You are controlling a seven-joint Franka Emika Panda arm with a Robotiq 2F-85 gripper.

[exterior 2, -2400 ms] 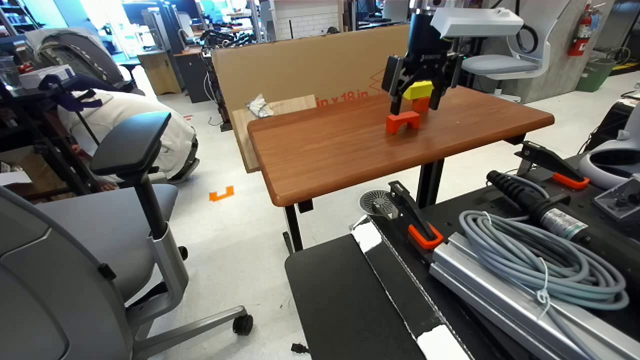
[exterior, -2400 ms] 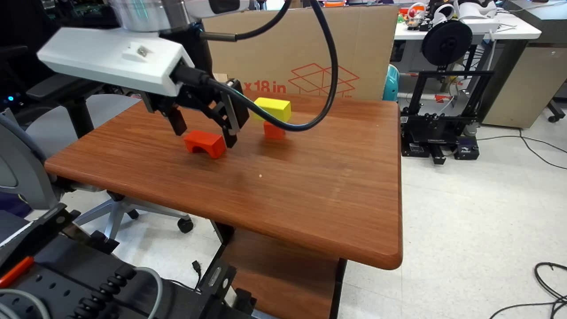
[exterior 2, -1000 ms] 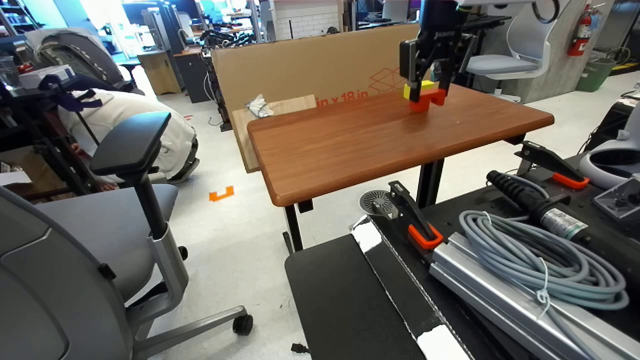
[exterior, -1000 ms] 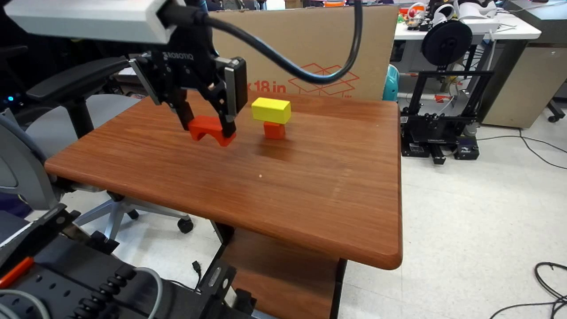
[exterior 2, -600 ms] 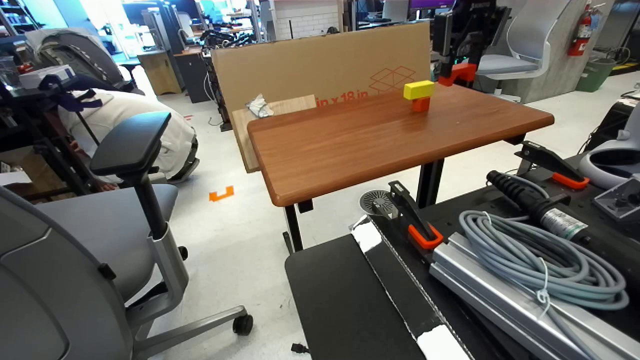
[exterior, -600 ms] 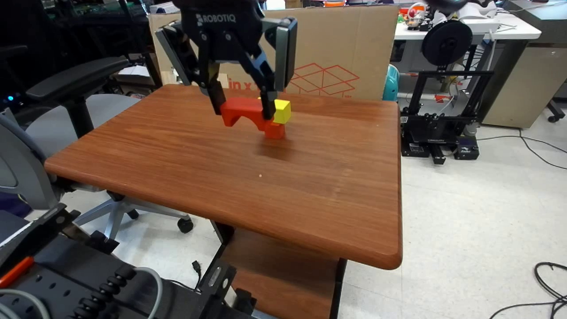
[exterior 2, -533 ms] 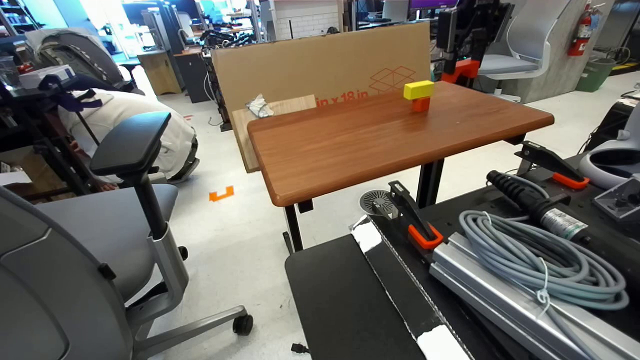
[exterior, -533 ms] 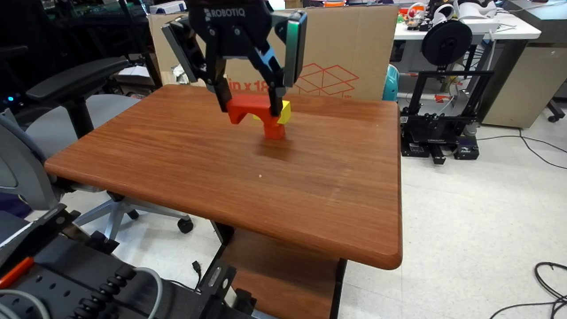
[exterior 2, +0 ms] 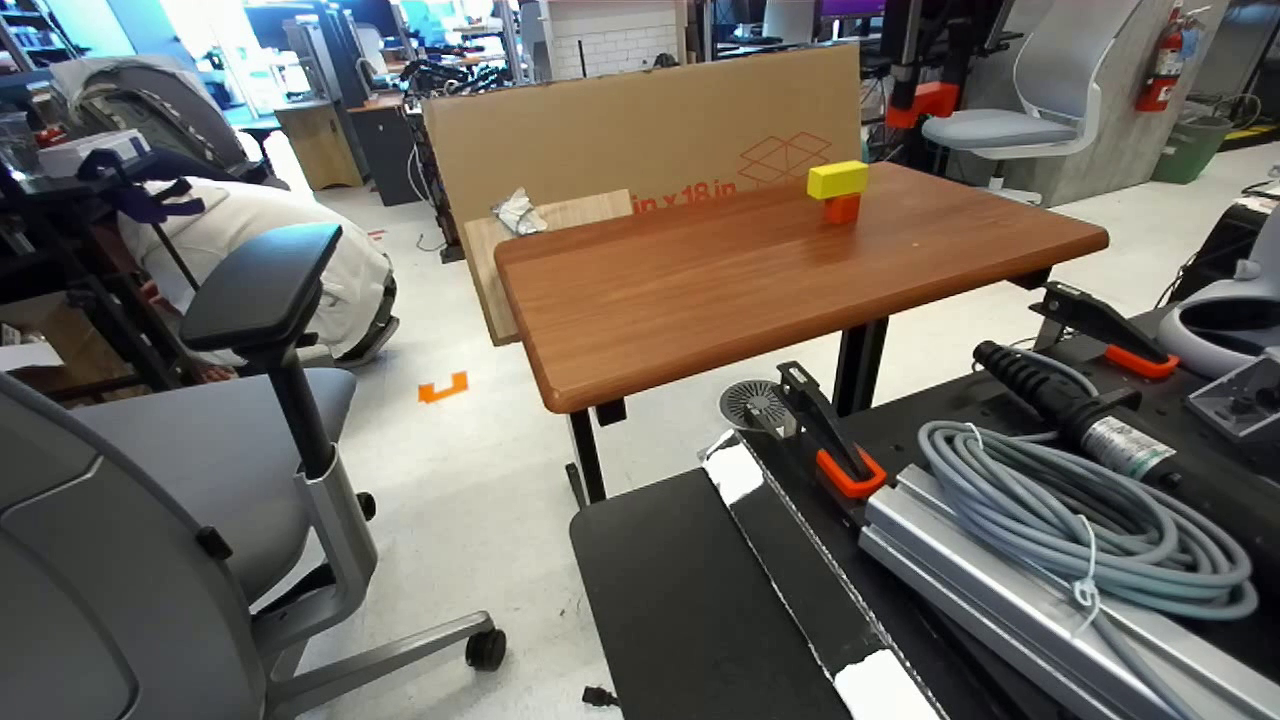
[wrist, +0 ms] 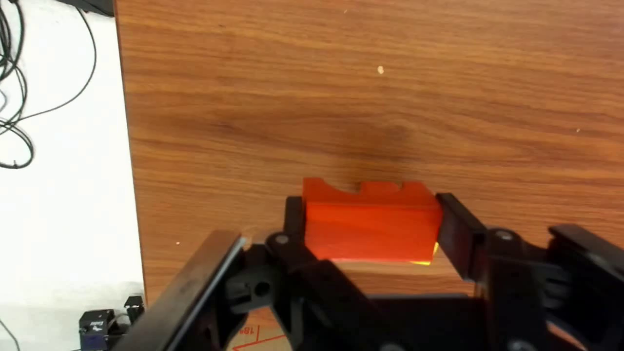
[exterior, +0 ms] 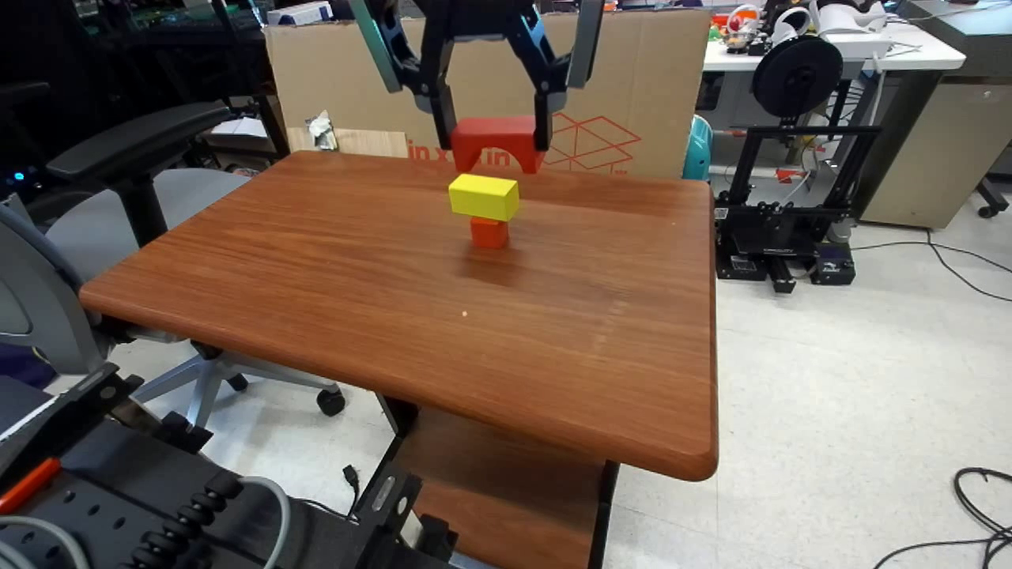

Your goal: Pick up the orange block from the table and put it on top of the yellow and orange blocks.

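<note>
The arch-shaped orange block [wrist: 373, 231] is pinched end to end by my gripper [exterior: 496, 137], well above the table [exterior: 585, 348]. In an exterior view it appears over and behind the stack; in another exterior view the held orange block [exterior 2: 925, 101] hangs to the right of it. The stack is a yellow block [exterior: 484, 197] lying across a smaller orange block [exterior: 490, 234]. From the wrist, the held block hides nearly all of the stack. Only slivers of the yellow block [wrist: 422, 263] peek past its lower right corner.
A tall cardboard box [exterior: 648, 87] stands behind the table's far edge. Office chairs are near the table, including a grey chair [exterior: 47, 292] at its left. A 3D printer [exterior: 787, 213] sits on the floor to the right.
My gripper has closed on the orange block and lifted it off the table. Over the last half second both rose further and moved right in an exterior view, uncovering the yellow block there.
</note>
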